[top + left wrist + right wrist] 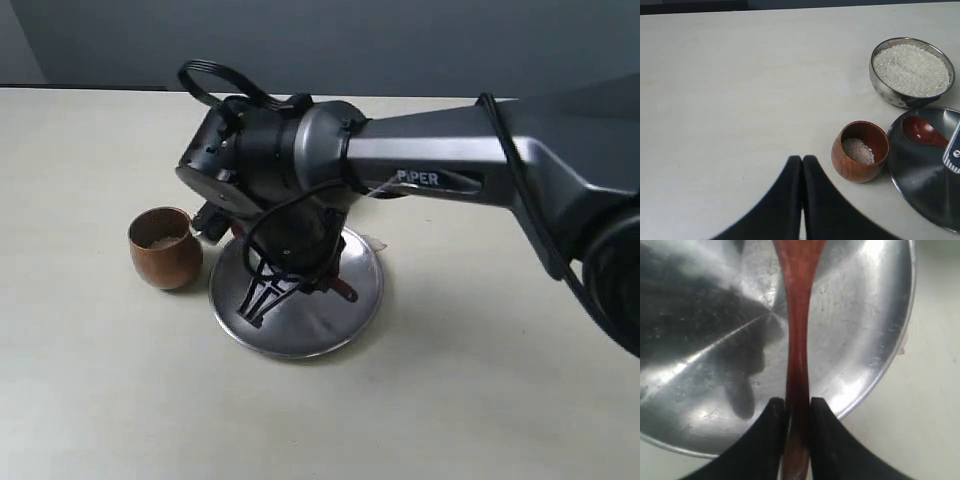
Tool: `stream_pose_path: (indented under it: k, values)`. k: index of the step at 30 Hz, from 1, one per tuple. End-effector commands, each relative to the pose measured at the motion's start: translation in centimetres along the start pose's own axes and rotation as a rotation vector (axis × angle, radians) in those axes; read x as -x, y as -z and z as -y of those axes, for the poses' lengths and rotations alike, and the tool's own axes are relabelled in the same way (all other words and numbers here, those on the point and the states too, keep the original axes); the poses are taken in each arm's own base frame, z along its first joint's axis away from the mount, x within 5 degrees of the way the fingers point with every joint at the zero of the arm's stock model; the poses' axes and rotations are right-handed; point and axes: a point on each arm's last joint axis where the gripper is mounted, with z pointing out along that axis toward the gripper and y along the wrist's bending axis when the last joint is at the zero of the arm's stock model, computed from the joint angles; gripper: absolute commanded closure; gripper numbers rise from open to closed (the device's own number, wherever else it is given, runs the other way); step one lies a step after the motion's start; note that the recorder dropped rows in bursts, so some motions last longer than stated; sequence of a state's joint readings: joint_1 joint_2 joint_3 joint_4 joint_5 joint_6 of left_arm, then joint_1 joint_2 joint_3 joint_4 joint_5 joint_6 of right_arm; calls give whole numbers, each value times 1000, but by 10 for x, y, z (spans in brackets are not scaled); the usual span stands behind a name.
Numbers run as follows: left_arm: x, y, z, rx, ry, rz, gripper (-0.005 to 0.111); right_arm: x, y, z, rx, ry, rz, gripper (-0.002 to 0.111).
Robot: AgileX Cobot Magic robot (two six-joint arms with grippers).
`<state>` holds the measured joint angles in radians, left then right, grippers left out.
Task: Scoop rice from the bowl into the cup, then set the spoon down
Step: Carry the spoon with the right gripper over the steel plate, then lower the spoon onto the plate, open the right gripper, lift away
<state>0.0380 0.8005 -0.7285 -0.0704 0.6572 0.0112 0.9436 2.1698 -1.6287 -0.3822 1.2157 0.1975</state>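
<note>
From outside: my right arm point(430, 170) is bent down over the plate point(320, 335), cup point(165, 247) just beside it.

Left cam: left claw point(801, 160) pinched shut, empty, well apart from the bowl point(890, 97) of rice point(912, 70). There are some grains in the cup.

Right cam: right claw point(798, 407) partly closed, pinching the spoon point(797, 340) by its thin handle, head out ahead over the plate. Light, stiff, slick wood; I'd guess it twists easily.

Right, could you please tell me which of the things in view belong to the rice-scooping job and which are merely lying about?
Part of the job: rice; bowl holding it; cup with some grains inside; spoon, gripped by the right end effector; steel plate beneath the spoon, to set it down on.

Just there: left end effector, shut and holding nothing.
</note>
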Motion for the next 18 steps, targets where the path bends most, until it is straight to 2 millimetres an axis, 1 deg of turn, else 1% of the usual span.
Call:
stream_pose_path:
  k: [1,4,7,11,14,18]
  values:
    - [0,-1,-1,5,-1,1,106,2,-8,11,79,-42,3,109]
    - [0,-1,-1,5,-1,1,106,6,-10,12,155,-82,48,109]
    - [0,-1,-1,5,-1,1,106,7,-14,13,176,-98,50,109]
    - [0,-1,-1,5,-1,1,106,6,-32,7,176,-87,-25,109]
    - [0,-1,-1,5,-1,1,106,6,-40,4,172,-80,-49,109]
    - [0,-1,-1,5,-1,1,106,7,-37,10,124,-124,-35,109]
